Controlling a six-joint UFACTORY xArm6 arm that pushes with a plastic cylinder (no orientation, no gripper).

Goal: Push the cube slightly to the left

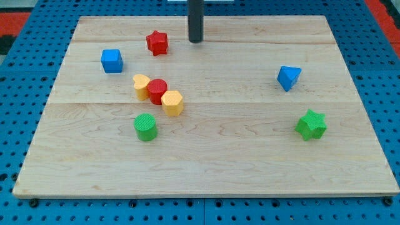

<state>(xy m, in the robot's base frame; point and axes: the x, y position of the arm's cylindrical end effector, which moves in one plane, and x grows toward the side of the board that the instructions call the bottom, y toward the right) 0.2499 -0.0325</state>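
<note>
The blue cube [112, 60] sits on the wooden board [250, 156] near the view's upper left. My tip [196, 40] is near the view's top centre, well to the right of the cube. A red star-shaped block [157, 42] lies between the tip and the cube, just left of the tip. The tip touches no block.
A yellow heart-like block [142, 85], a red cylinder [157, 91] and a yellow hexagonal block [172, 102] sit together below the cube's right. A green cylinder [145, 127] lies below them. A blue triangular block [288, 77] and a green star [310, 124] are at the right.
</note>
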